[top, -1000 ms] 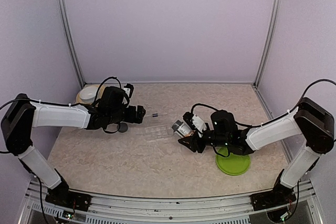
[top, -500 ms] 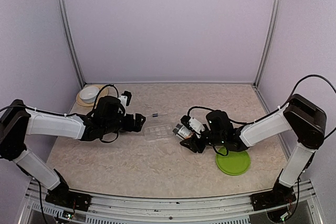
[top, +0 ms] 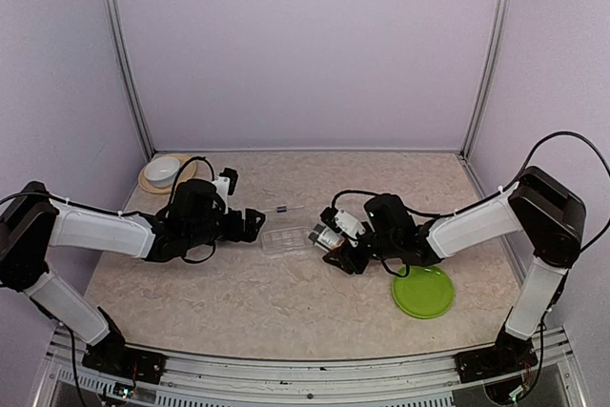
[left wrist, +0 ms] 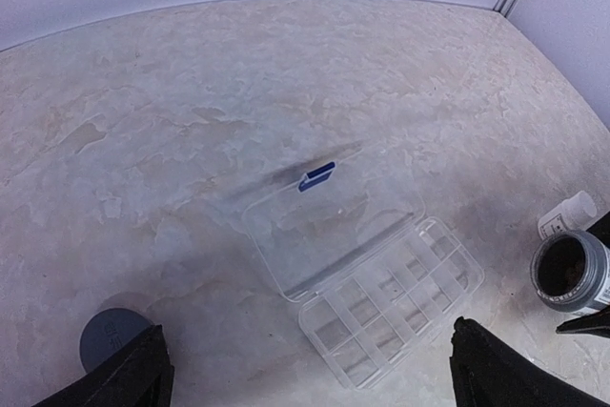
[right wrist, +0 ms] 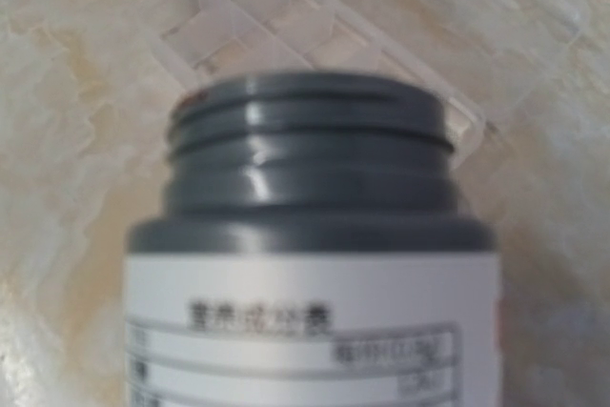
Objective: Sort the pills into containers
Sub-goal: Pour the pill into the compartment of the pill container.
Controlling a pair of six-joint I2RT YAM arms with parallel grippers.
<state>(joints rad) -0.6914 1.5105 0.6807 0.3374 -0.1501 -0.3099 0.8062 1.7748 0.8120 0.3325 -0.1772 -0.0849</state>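
Looking down from the top, I see my left claw (top: pixel 252 224) spread wide apart, holding nothing, just beside the clear pill box (top: pixel 286 238) on the bench (top: pixel 238 302). My right claw (top: pixel 334 243) is clamped on a grey pill bottle (top: pixel 323 233) that tips toward the box. From the left wrist, the box lies open and its little compartments look bare. A grey cap (left wrist: pixel 109 335) sits off to one side. From the right wrist, the bottle's open mouth points at the compartments. I cannot see any pills, so I think the sorting has hardly begun.
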